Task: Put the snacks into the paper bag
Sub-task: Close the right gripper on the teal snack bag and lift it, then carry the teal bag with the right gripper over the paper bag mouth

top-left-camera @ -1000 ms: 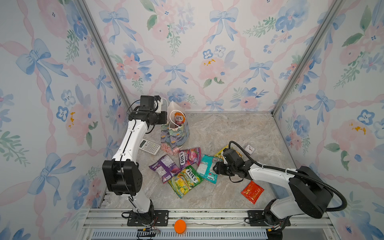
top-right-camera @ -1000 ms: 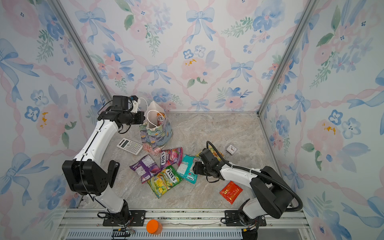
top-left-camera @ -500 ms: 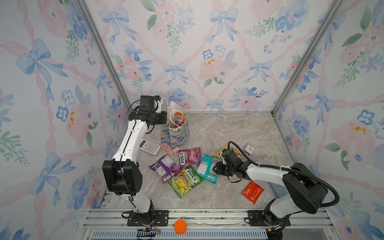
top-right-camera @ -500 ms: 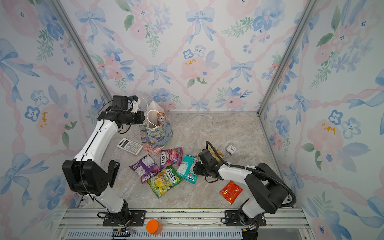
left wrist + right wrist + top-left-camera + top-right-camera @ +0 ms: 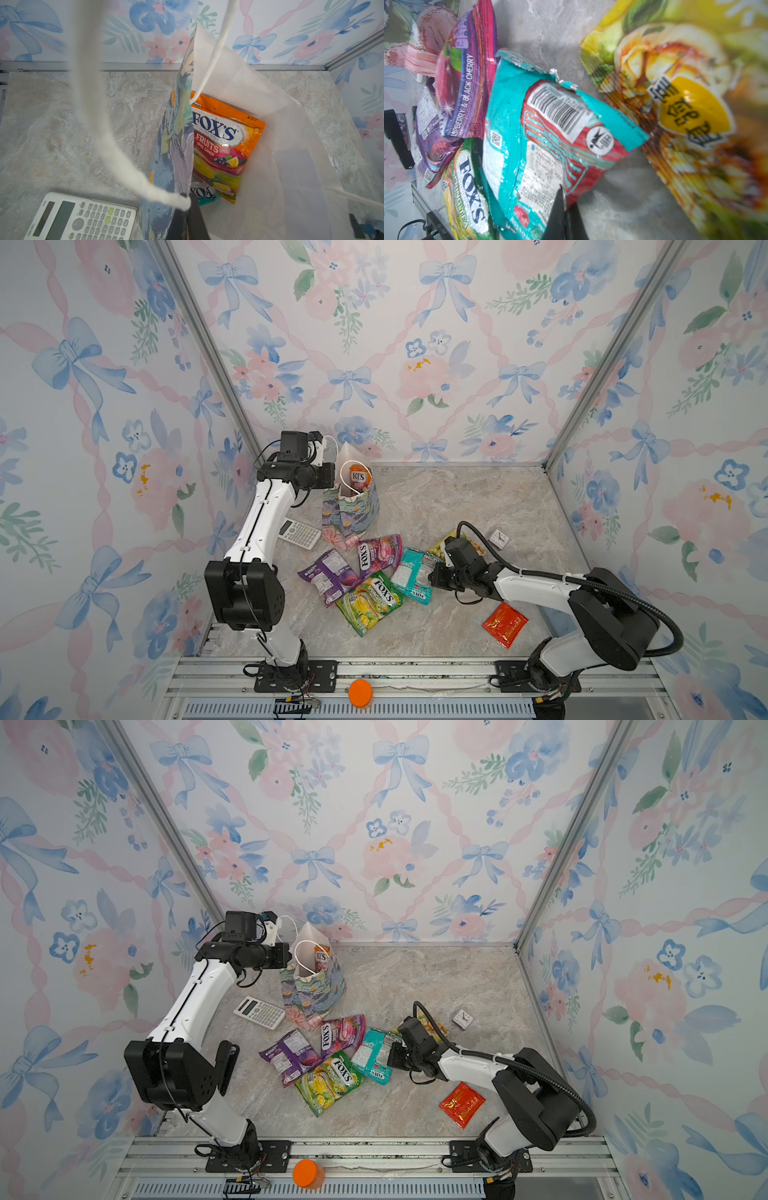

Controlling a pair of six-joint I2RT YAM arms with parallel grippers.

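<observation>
Jaws of right gripper (image 5: 563,209) pressed together, pinching the edge of crinkly glossy teal packet (image 5: 550,135) on marble table (image 5: 457,497). In top views, pink packet (image 5: 379,553) touches it at 10 o'clock, green packet (image 5: 370,601) at 8, yellow packet (image 5: 685,104) at 2, and flat red sachet (image 5: 505,624) lies apart at 4. Left gripper (image 5: 188,216) is clamped on the rim of the bag (image 5: 351,514) by its cord handle. The bag stands upright at 11, with an orange packet (image 5: 224,141) inside and a calculator (image 5: 300,533) beside it.

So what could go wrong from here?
The right gripper pinches only an edge of the teal packet; its glossy film could slip out on lifting. That packet overlaps the green-yellow packet, which might get dragged along. The left gripper holds the paper bag by one spot on its rim, with an orange packet already inside, so the new one may snag.
</observation>
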